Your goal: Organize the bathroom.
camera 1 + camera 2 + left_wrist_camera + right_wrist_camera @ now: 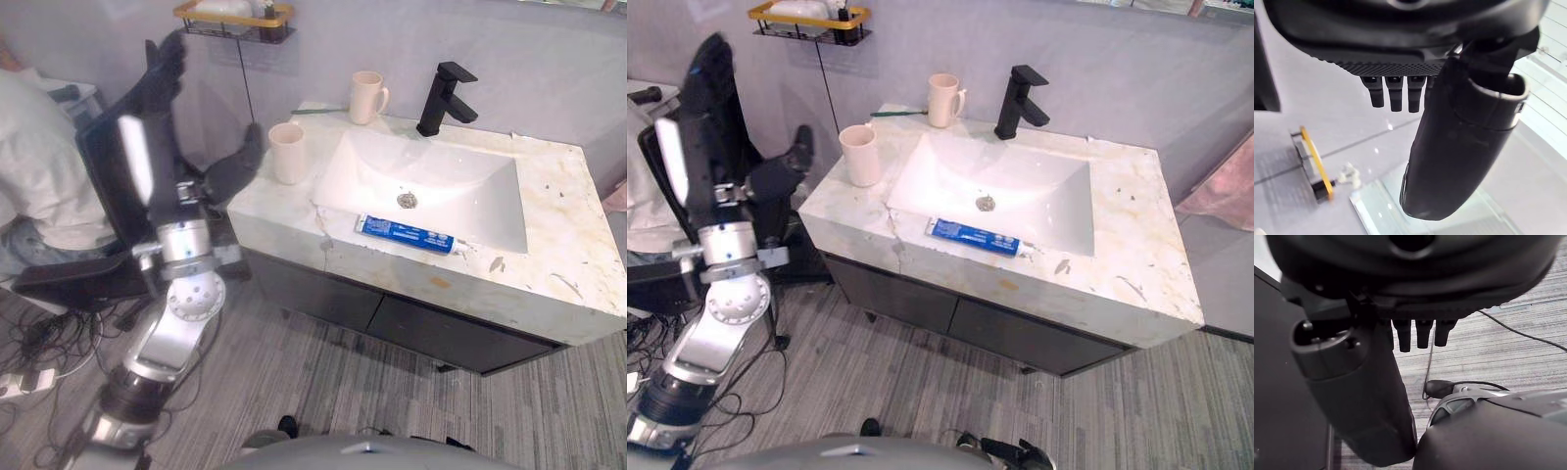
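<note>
toothpaste (408, 232) on sink (431, 181) rim; cup (287, 153) nr left hand (162, 73)

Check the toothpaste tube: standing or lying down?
Lying down: the toothpaste tube rests flat on the counter's front edge beside the basin.

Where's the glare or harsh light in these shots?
Left eye view: a white glare streak runs down the raised left hand; the sink basin is brightly, evenly lit. Left wrist view: strong brightness washes out the surface beyond that hand, on one side.
</note>
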Motion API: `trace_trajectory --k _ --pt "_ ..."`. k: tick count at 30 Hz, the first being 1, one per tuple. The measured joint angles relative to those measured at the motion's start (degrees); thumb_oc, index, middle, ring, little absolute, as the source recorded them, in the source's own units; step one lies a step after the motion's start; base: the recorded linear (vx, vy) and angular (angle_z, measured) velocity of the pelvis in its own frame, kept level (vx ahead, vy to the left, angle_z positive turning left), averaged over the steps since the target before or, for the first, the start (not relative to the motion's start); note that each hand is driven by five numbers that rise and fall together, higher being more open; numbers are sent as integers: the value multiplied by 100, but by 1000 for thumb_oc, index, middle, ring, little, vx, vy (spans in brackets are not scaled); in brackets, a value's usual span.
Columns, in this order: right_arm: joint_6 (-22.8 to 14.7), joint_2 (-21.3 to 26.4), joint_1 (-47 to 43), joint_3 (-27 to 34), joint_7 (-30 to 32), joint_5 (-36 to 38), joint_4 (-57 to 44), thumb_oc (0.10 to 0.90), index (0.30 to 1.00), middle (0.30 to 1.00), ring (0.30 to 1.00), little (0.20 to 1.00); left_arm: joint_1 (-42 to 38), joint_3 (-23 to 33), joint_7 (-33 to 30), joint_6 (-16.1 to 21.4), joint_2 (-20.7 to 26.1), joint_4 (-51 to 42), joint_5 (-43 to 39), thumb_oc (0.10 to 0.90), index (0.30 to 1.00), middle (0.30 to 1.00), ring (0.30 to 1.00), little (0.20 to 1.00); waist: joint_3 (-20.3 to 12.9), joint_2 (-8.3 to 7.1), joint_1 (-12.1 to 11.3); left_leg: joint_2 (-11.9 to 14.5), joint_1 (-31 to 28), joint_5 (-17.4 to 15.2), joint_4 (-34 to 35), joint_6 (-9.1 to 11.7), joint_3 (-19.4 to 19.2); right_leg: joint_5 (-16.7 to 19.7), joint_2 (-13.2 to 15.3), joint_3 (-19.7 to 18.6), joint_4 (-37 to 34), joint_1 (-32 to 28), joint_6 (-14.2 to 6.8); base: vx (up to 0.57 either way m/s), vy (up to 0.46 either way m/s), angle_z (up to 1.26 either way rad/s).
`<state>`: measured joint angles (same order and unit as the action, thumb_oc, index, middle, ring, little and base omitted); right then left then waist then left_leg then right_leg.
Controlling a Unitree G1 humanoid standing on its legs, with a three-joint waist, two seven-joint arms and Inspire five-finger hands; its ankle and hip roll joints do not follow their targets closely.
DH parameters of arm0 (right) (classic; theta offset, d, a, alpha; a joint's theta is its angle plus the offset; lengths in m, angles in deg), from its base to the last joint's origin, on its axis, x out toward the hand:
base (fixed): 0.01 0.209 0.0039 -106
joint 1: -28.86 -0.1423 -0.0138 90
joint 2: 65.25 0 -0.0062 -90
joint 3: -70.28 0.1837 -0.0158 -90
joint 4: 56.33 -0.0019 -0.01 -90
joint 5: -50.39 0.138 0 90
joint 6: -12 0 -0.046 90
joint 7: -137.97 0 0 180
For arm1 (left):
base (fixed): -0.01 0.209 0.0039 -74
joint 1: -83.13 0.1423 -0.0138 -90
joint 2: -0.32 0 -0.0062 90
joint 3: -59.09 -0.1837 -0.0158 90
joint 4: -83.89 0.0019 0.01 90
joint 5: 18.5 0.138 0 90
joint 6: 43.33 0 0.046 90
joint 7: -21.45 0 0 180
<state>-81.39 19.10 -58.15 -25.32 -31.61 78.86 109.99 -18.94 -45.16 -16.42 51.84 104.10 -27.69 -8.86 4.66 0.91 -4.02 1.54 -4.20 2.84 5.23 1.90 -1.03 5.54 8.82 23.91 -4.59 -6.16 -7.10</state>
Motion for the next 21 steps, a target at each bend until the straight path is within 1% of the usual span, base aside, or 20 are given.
trace_trajectory --k 1,2,3,4,5,6,7,9,11,12,14,17,19,21 --pt "0 8 -13 -35 1 -1 9 800 900 900 900 900 -118 -125 208 -44 64 -43 -1 800 900 900 900 900 -12 13 44 -3 -2 0 0 0 -2 0 -1 0 0 -2 0 0 0 0" --pt "0 8 -13 -35 1 -1 9 800 900 900 900 900 -118 -125 208 -44 64 -43 -1 800 900 900 900 900 -12 13 44 -3 -2 0 0 0 -2 0 -1 0 0 -2 0 0 0 0" --pt "10 26 -71 -89 0 -7 59 800 900 900 900 900 -422 -425 656 -383 186 -79 -49 800 900 900 900 900 -24 31 112 -7 -3 3 -1 3 -3 0 -3 0 0 -5 -1 0 0 0" --pt "16 33 -119 -162 2 -10 90 800 900 900 900 900 -635 -669 1033 -598 324 -80 -92 800 900 900 900 900 -34 45 153 -6 -7 2 0 4 -13 0 -2 -6 0 -6 -1 0 0 0" --pt "16 36 -159 -174 2 -9 135 800 900 900 900 900 -743 -818 1172 -728 400 -78 -134 800 900 900 900 900 -40 52 178 -7 -8 3 0 4 -16 0 -3 -9 1 -6 -2 0 0 0" --pt "32 51 -226 -185 4 -11 164 800 900 900 900 900 -839 -989 1438 -866 501 -75 -267 800 900 900 900 900 -60 81 236 -9 -8 3 0 4 -17 2 -2 -9 1 -8 -4 20 -10 -3" --pt "60 62 -261 -184 4 -10 161 800 900 900 900 900 -840 -1090 1649 -941 525 -58 -396 800 900 900 900 900 -85 120 326 -10 -16 1 0 6 -36 2 -1 -25 0 -7 -4 29 -12 -5" --pt "110 88 -273 -181 6 -11 161 800 900 900 900 900 -840 -1220 1946 -1044 556 -27 -481 800 900 900 900 900 -121 179 429 -3 -25 -2 0 10 -52 1 -4 -40 0 -7 -3 25 -8 -6" --pt "157 112 -275 -180 6 -17 157 800 900 900 900 900 -863 -1286 2241 -1084 656 -24 -480 800 900 900 900 900 -144 219 457 10 -32 -2 0 11 -78 2 -9 -60 0 0 -3 20 -5 -5" --pt "176 131 -268 -176 5 -72 163 800 900 900 900 900 -939 -1333 2540 -1176 733 -23 -508 800 900 900 900 900 -167 247 478 13 -37 -3 0 12 -84 1 -7 -64 0 -1 -3 0 0 0" --pt "191 197 -281 -190 3 -128 163 800 900 900 900 900 -1276 -1594 3087 -1429 998 82 -704 800 900 900 900 900 -209 305 477 8 -37 -4 1 14 -91 4 -6 -70 0 -2 -7 0 0 0" --pt "316 239 -286 -185 -14 -132 171 800 900 900 900 900 -1773 -2084 3556 -1707 1255 363 -860 800 900 900 900 900 -242 349 496 5 -47 -4 2 13 -122 12 -7 -101 1 -2 -18 22 -15 -4" --pt "416 277 -391 -197 -19 -139 168 800 900 900 900 900 -2198 -2560 3854 -1927 1346 828 -1016 800 900 900 900 900 -266 357 602 6 -74 -7 3 15 -175 19 -8 -160 0 0 -23 36 -15 -13" --pt "468 287 -432 -202 -21 -271 158 800 900 900 900 900 -2360 -2788 4041 -1963 1338 1226 -1158 800 900 900 900 900 -290 361 698 13 -114 -30 3 22 -241 20 -9 -236 0 1 -22 31 -14 -17"
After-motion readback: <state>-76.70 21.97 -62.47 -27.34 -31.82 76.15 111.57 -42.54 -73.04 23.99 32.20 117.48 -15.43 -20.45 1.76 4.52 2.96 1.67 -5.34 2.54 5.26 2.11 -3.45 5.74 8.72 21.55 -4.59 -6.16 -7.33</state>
